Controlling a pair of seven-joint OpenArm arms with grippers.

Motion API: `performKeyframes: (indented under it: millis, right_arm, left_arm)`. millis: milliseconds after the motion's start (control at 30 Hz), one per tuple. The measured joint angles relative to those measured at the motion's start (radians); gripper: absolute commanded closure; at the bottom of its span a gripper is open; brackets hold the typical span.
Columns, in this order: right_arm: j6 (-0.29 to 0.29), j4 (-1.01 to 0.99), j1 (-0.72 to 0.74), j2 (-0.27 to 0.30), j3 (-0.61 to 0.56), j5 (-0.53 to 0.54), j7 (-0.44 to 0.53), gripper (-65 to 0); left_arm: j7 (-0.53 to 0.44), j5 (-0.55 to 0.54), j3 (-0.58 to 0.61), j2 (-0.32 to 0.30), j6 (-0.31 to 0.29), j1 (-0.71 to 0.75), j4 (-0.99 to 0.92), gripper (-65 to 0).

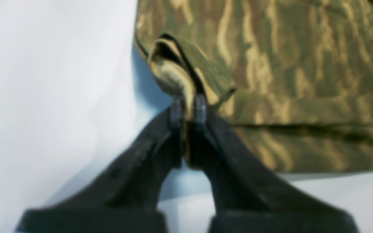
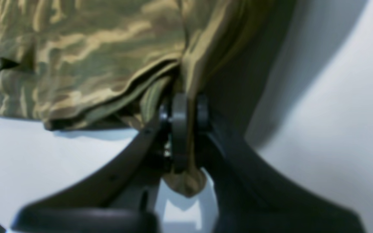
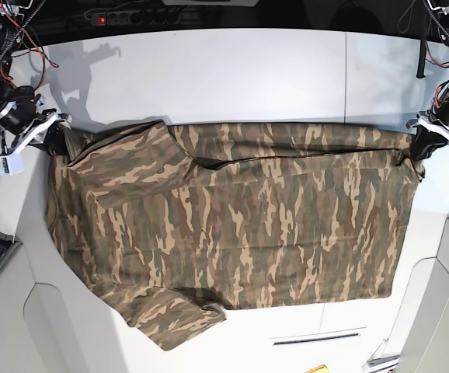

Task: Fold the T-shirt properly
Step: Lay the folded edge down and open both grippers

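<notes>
starting nearest the base camera, the t-shirt (image 3: 232,241) lies spread wide across the white table (image 3: 232,74), its near long edge resting flat, with one short sleeve (image 3: 179,320) flopped out at the near corner. the middle of the cloth is mostly smooth, apart from a crease line running across the chest.

further back, the far edge is stretched in a fairly straight line between the two arms. at the side that the base view shows on its right, the left gripper (image 1: 188,108) is clamped tight on a bunched corner of cloth, with a loop of fabric standing up just past the fingertips. at the opposite side, the right gripper (image 2: 186,111) is likewise closed on a pinch of the shirt, a nub of cloth poking out below the pads and a fold of fabric draping away from it over the table.

by my reading, this is the shirt being dragged back and spread by its far edge, not a fold: both far corners are taken up and the edge is held taut. the next move calls for both arms to pull together and bring that far edge further back, away from the base camera, at an even pace, keeping tension so the middle does not sag, and laying the shirt down flat before letting go. the loose sleeve will likely need tucking in as well.
</notes>
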Motion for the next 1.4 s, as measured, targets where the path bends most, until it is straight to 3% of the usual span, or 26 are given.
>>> performKeyframes:
  millis: [233, 800, 1200, 1233, 1333, 1400]
  right_arm:
    - [0.0, 0.047, -0.128, 0.058, 0.011, 0.006, -0.006, 0.0]
    - [0.003, 0.049, -0.318, 0.058, 0.192, 0.12, -0.048, 0.0]
    - [0.003, 0.049, -0.344, 0.058, 0.203, 0.122, -0.047, 0.0]
    - [0.003, 0.049, -0.344, 0.058, 0.203, 0.122, -0.047, -0.7]
    - [0.003, 0.049, -0.344, 0.058, 0.203, 0.096, -0.016, -15.0]
    - [-0.001, 0.049, -0.344, 0.057, 0.205, 0.059, 0.023, -21.3]
  left_arm:
    - [0.025, -0.028, -0.008, 0.0, -0.021, 0.137, 0.12, 0.0]
    - [0.064, -0.063, -0.008, -0.005, -0.021, 0.369, 0.275, 0.0]
    - [0.108, -0.071, -0.008, -0.005, -0.021, 0.409, 0.303, 0.0]
    - [0.108, -0.071, -0.008, -0.005, -0.017, 0.409, 0.303, -0.8]
    - [0.108, -0.072, -0.008, -0.005, -0.004, 0.409, 0.303, -17.8]
    - [0.111, -0.067, -0.008, -0.005, -0.002, 0.409, 0.303, -26.7]
